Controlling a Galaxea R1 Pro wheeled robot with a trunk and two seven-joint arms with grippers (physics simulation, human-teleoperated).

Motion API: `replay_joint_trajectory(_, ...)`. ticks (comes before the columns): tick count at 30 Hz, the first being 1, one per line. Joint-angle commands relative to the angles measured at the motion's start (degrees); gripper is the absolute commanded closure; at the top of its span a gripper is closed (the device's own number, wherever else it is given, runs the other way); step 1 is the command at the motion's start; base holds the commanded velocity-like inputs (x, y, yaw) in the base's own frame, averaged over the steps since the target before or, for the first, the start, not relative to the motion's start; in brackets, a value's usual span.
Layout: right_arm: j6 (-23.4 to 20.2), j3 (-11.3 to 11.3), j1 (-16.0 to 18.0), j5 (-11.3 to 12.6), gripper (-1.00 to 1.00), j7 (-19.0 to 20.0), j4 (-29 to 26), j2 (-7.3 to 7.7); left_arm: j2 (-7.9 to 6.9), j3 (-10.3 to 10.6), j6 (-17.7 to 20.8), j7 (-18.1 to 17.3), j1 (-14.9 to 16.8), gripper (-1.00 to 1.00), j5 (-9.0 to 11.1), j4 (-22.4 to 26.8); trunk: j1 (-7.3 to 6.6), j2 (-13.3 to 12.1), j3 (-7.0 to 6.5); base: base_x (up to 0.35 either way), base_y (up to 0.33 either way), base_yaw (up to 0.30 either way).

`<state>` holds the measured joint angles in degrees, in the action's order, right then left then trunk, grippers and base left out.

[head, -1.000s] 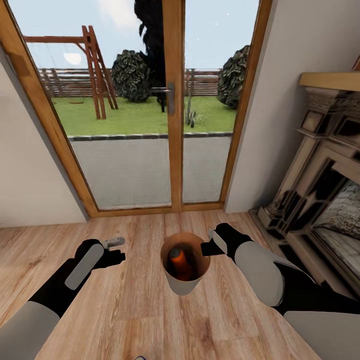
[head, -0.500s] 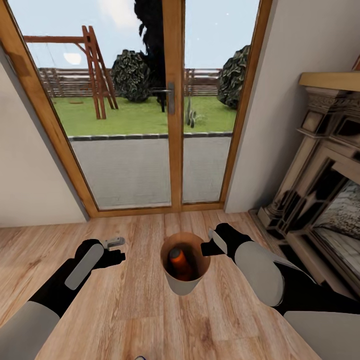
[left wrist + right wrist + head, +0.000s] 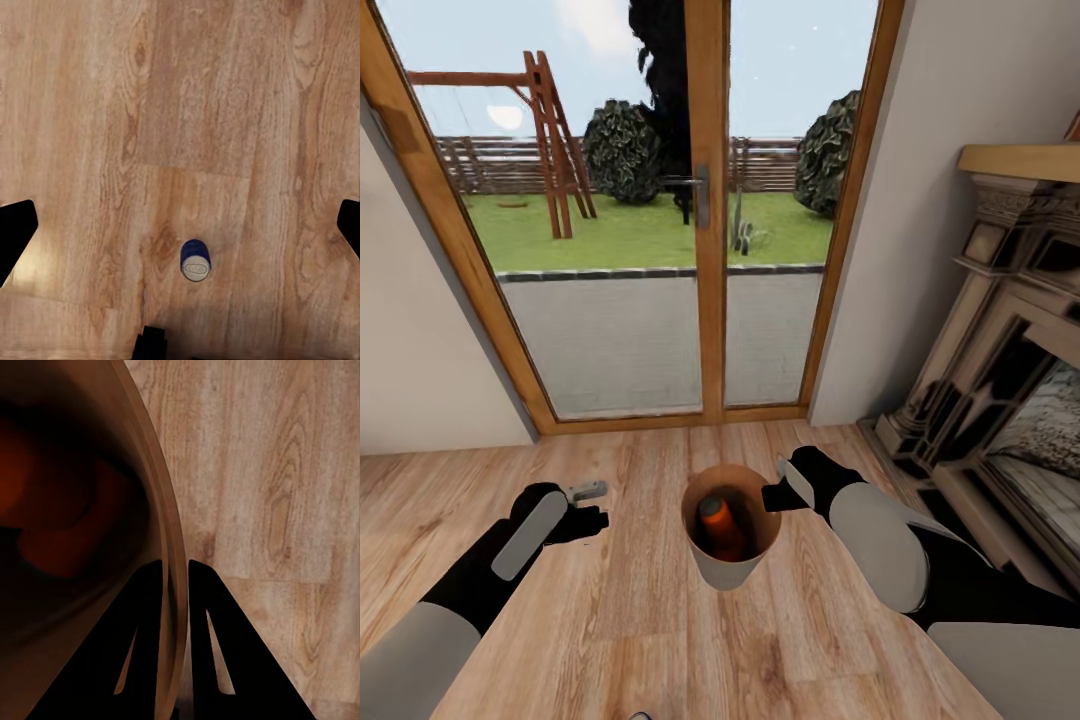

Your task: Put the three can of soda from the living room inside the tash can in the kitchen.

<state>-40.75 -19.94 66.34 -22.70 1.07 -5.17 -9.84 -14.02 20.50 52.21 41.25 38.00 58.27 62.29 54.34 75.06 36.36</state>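
The right hand (image 3: 772,496) is clamped on the rim of the trash can (image 3: 729,567); in the right wrist view its two dark fingers (image 3: 142,637) stand one on each side of the thin wall, one inside and one outside. The trash can hangs upright between the two arms above the light wood plank floor (image 3: 640,640). An orange soda can (image 3: 717,524) leans inside it against the orange-brown lining, grey top upward.

The left hand (image 3: 592,508) hovers over the floor well to the left of the trash can, its fingers spread wide apart and holding nothing. In the left wrist view the fingertips (image 3: 15,232) show at the two edges, and a dark blue soda can (image 3: 196,260) stands upright on the planks between them, its grey top facing the camera.

Beyond the arms stand wood-framed glass doors (image 3: 705,200) with a lawn and a swing frame (image 3: 550,140) outside. A carved fireplace (image 3: 1000,360) lines the wall on the right.
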Motion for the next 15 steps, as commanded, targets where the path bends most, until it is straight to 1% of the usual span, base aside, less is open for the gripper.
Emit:
replay_joint_trajectory(1, 0.01, -0.90, 0.02, 0.98, 1.00, 0.30, -0.02, 0.00, 0.39, 0.04, -0.01, -0.11, 0.09, -1.00, -0.03, -2.04, 0.00, 0.00, -0.01, 0.000, 0.000, 0.000)
replay_joint_trajectory(6, -0.08, -0.96, 0.02, 1.03, 1.00, 0.24, -0.02, 0.11, 1.57, 0.11, -0.08, -0.29, 0.64, -1.00, -0.19, -8.46, 0.00, 0.00, -0.01, 0.000, 0.000, 0.000)
replay_joint_trajectory(7, -0.19, -1.04, 0.02, 1.05, 1.00, 0.21, -0.02, 0.48, 2.01, 0.13, -0.43, -0.35, 1.14, -1.00, -0.23, -10.86, 0.00, 0.00, -0.01, 0.000, 0.000, 0.000)
replay_joint_trajectory(10, -0.39, -1.23, 0.02, 1.10, 1.00, 0.00, -0.02, 1.38, 2.84, 0.20, -1.50, -0.95, 2.09, -1.00, -0.33, -14.85, 0.00, 0.00, -0.01, 0.000, 0.000, 0.000)
replay_joint_trajectory(11, -0.46, -1.38, 0.02, 1.16, 1.00, -0.80, -0.02, 1.97, 3.13, 0.25, -2.01, -1.98, 2.67, -1.00, -0.39, -16.92, 0.00, 0.00, -0.01, 0.000, 0.000, 0.000)
replay_joint_trajectory(13, -0.53, -1.54, 0.02, 1.27, 1.00, -2.40, -0.05, 2.51, 3.31, 0.31, -2.33, -3.39, 3.36, -1.00, -0.44, -18.97, 0.00, 0.00, -0.01, 0.000, 0.000, 0.000)
replay_joint_trajectory(14, -0.57, -1.80, 0.02, 1.41, 1.00, -4.56, -0.07, 2.98, 3.43, 0.38, -2.55, -4.81, 3.96, -1.00, -0.47, -20.76, 0.00, 0.00, -0.01, 0.000, 0.000, 0.000)
replay_joint_trajectory(15, -0.58, -2.06, 0.02, 1.47, 1.00, -5.62, -0.08, 3.18, 3.47, 0.42, -2.64, -5.38, 4.20, -1.00, -0.48, -21.48, 0.00, 0.00, -0.01, 0.000, 0.000, 0.000)
